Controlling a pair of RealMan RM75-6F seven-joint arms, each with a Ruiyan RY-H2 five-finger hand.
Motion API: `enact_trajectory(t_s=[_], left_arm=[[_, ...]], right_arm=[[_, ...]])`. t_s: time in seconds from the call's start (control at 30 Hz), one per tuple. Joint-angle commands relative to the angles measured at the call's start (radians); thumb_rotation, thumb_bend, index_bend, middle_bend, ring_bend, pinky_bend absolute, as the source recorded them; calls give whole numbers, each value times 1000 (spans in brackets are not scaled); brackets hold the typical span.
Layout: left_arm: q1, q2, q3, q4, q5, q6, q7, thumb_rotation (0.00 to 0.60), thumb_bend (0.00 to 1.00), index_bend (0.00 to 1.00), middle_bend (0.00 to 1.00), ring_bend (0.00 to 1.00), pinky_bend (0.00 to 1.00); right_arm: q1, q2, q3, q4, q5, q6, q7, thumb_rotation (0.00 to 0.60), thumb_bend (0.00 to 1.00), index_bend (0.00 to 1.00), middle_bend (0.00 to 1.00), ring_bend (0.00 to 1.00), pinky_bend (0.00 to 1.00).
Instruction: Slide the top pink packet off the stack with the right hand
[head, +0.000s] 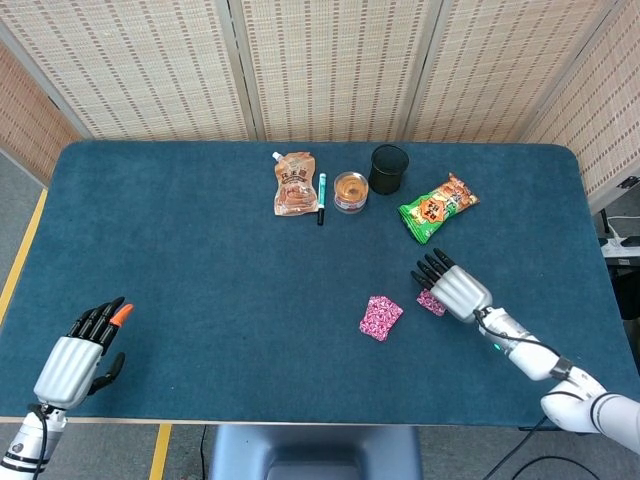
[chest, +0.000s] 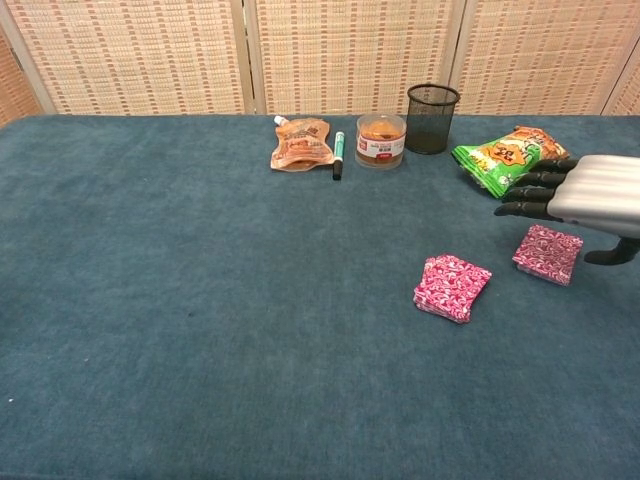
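Right hand open, empty, above lone pink packet; stack just beside

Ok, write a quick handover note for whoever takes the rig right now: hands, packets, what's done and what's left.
Right hand: held just above the single pink packet, fingers extended, gripping nothing.
Left hand: at the near left table edge, fingers apart, holding nothing.
Pink stack: mid-table, apart from the single packet, which lies flat to its right.
Done: the top packet appears to be off the stack.
Left: probably just withdraw the right hand. If the stack holds more to slide, I cannot tell from here.
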Motion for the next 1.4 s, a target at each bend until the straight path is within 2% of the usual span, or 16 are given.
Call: enact_trajectory(t_s=[0.03,0.23,0.43,0.57,1.03,1.2,1.4], left_arm=[[0,-1,-1,-1,-1,0,3,600,481,0,14,88,164],[0,-8,1,8,-1,-1,4,600,481,0,14,88,164],[4,2,-1,-1,-1,9,3,600,482,0,14,88,164],[4,4,0,-3,-2,8,2,600,481,0,14,88,164],[4,2,-2,3,-2,12,-2,600,482,0,15,90,164],[4,5,-2,1,-4,10,-5,600,482,0,15,91,164],[4,6,-2,-5,-3,10,1,600,482,0,26,107,165]], right_arm=[[-3,-16,-18,38,-22,7,28,600,211,35,66,0,15],[-4,-43,-28,78,-39,8,45,600,211,119,153,0,21],[-1,-66,-20,99,-39,11,50,600,211,180,198,0,26],[2,-75,-16,107,-40,14,48,600,211,226,260,33,35],[0,-77,-12,94,-35,8,24,600,211,238,268,50,37],[2,-78,-12,92,-31,-2,17,600,211,270,284,128,44],[2,-81,-7,90,-27,0,11,600,211,287,285,131,44]])
